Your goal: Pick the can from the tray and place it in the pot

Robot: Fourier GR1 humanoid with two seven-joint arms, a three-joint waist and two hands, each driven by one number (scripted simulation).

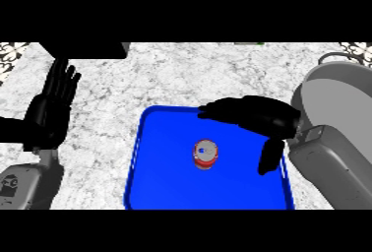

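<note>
The can (pixel 205 153) stands upright near the middle of the blue tray (pixel 167 187), held by nothing. The right robot hand (pixel 254 118) is seen above the tray's far right part, fingers relaxed, apparently just clear of the can. The grey pot (pixel 341 88) sits right of the tray on the marble bench (pixel 181 74). The left robot hand (pixel 52 106) rests open at the left.

The tray (pixel 156 187) lies on the counter (pixel 181 74) near its front edge; the can (pixel 205 153) stands mid-tray, the pot (pixel 338 88) toward the counter's right edge.
</note>
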